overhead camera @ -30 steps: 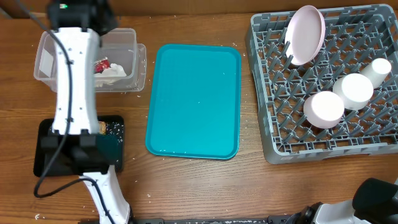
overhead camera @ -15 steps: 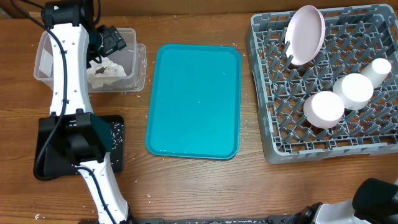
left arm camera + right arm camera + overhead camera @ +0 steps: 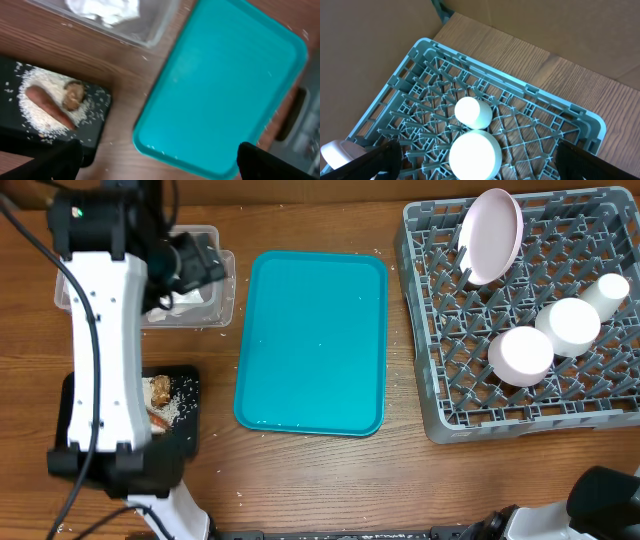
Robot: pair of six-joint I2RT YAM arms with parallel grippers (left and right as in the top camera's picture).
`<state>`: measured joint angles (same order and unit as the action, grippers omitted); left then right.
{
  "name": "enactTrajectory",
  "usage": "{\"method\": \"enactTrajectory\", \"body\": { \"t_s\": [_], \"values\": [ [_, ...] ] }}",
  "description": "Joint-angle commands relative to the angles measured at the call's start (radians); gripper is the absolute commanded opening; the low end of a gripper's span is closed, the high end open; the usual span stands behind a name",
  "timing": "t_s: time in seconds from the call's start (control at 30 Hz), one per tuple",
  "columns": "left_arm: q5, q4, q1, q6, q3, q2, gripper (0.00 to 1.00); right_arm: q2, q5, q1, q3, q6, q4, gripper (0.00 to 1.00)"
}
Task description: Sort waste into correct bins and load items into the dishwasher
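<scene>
My left gripper [image 3: 203, 264] hangs open and empty above the right end of the clear tub [image 3: 222, 292]. A crumpled white napkin [image 3: 105, 9] lies in that tub. The black tray [image 3: 97, 131] holds an orange stick [image 3: 50, 107], a brown chunk [image 3: 73, 95] and loose rice [image 3: 30, 90]. The grey dish rack [image 3: 430, 395] carries a pink plate [image 3: 492, 235], two white bowls [image 3: 525, 352] [image 3: 572, 322] and a cup [image 3: 610, 290]. My right gripper [image 3: 480, 169] is open high over the rack and bowls [image 3: 474, 155]. The arm hides any wrapper.
A flat teal tray [image 3: 312, 340] lies between the bins and the rack, with a few rice grains on it and on the wood around it. My left arm [image 3: 100, 350] spans the tub and black tray. The right arm's base [image 3: 605, 500] sits at the front right corner.
My left arm has drawn its gripper back toward me over the tub. The black tray's food now shows, and the wrapper in the tub is covered. The right arm and rack are unchanged.
</scene>
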<state>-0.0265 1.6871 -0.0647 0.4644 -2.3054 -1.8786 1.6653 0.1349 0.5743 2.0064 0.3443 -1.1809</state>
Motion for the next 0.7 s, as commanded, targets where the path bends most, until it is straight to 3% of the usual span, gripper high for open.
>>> {"method": "enactTrajectory", "body": {
  "t_s": [0.0,0.2,0.47,0.67],
  "values": [
    [0.025,0.003,-0.124,0.04,0.069,0.126,1.0,-0.005,0.003,-0.001,0.004,0.008,0.004,1.0],
    [0.111,0.003,-0.359,0.162,0.224,0.29,1.0,-0.005,0.003,-0.001,0.004,0.008,0.004,1.0],
    [0.269,0.003,-0.603,0.486,0.479,0.428,1.0,-0.005,0.003,-0.001,0.004,0.008,0.004,1.0],
    [0.239,0.003,-0.618,0.308,0.496,0.426,1.0,-0.005,0.003,-0.001,0.004,0.008,0.004,1.0]
  ]
}}
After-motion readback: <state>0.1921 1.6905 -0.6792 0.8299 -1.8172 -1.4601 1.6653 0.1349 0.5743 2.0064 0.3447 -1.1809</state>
